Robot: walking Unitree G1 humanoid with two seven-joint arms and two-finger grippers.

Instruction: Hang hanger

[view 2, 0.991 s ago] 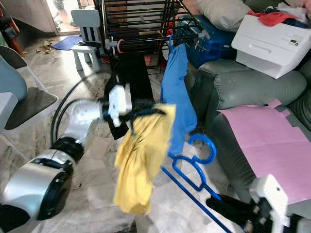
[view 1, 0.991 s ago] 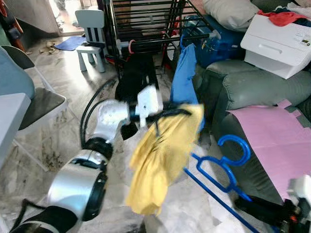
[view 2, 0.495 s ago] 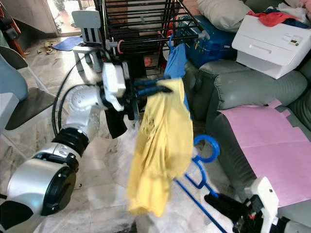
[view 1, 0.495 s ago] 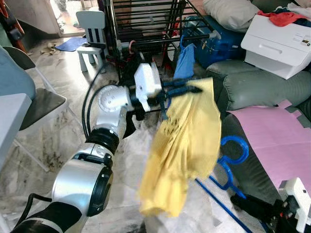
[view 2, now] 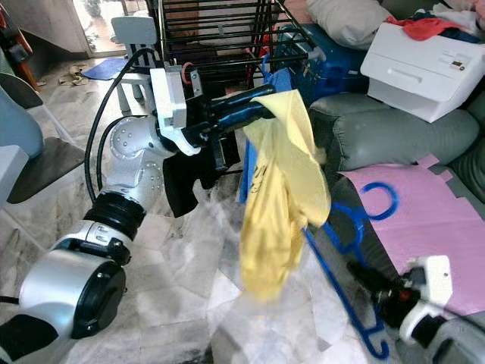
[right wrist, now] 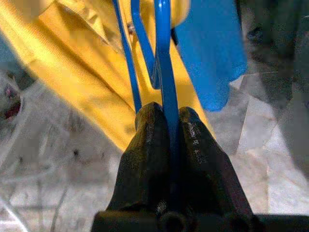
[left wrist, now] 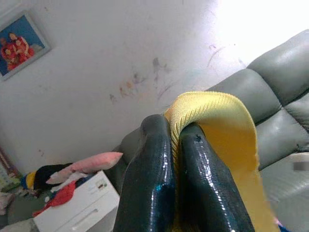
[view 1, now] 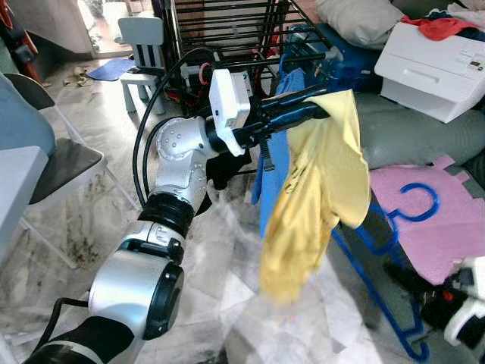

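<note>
Raised higher since a second ago, the left gripper (view 1: 322, 112) pinches a limp yellow shirt (view 1: 318, 189) at centre frame. Lower right, the right gripper (right wrist: 166, 125) clamps a thin blue hanger (view 1: 383, 250), hook up.

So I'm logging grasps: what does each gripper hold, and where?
Left gripper pinches the yellow shirt by a top fabric fold; right gripper clamps the blue hanger on its thin bar.

The pale marble floor (view 1: 91, 227) carried a small white child's chair (view 1: 144, 57), a blue mat (view 1: 110, 68) by the doorway, and a black wire rack (view 1: 227, 38). On the grey sofa (view 2: 394, 133) (cluttered) lay a pink sheet (view 2: 432, 227) and a white printer (view 2: 424, 64).
</note>
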